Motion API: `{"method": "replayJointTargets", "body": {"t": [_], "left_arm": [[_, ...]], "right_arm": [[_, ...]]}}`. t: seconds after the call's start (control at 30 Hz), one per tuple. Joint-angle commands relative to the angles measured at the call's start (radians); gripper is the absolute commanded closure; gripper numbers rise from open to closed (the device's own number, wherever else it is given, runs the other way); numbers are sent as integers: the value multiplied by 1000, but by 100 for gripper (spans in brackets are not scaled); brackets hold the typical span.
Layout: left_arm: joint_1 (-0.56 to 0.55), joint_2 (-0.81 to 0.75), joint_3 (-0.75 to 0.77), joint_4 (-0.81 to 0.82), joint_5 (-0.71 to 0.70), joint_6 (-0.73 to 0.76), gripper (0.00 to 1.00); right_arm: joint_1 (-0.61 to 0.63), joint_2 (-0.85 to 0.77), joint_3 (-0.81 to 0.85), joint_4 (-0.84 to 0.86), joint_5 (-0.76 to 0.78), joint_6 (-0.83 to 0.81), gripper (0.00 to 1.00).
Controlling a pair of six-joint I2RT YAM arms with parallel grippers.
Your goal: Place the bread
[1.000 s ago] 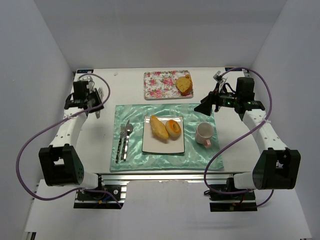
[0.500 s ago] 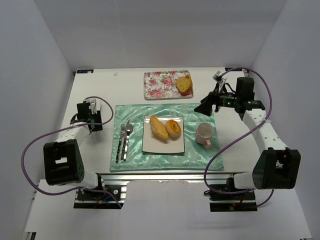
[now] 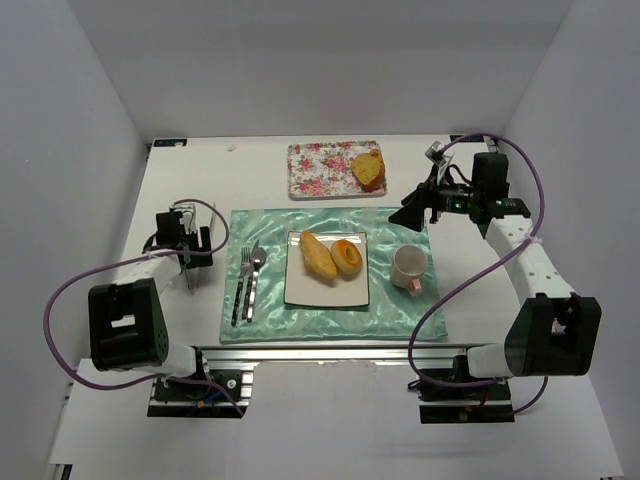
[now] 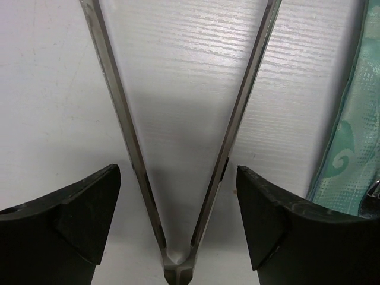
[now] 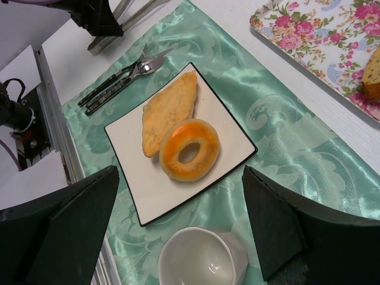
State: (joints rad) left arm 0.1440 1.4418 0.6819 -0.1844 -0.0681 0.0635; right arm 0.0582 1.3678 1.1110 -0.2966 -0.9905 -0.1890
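Glistening orange ring bun (image 5: 190, 149) beside flat golden roll (image 5: 169, 110).

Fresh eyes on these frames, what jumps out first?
The white plate centred on the teal placemat, carrying a long yellow roll and a round orange-centred bun side by side. Behind it, a floral tray holds browner bread at its right end. Left of the placemat, metal tongs lie between the open fingers of the left hand.

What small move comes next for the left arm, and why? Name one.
Probably lift the left gripper straight up and clear of the tongs. Its fingers stand wide open on either side of them without touching, and the tongs lie flat on the table, so nothing is held.
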Motion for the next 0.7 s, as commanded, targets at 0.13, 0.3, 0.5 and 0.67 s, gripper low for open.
{"method": "replayJointTargets", "body": {"t": [0.13,0.3,0.5,0.67], "left_arm": [[2,-150,125,-148,-44,-53,10],[2,-295,260,-273,204,-171,2],[0,-464,217,-121,459,-381,2],[2,-521,182,-26,533,-461,2]], "right_arm": [[-6,5,78,-73,9,-38,11],[-9,-9,137,-95,222,86,11],[-11,-35,174,-78,461,215,11],[-17,-19,182,-61,503,230,11]]}}
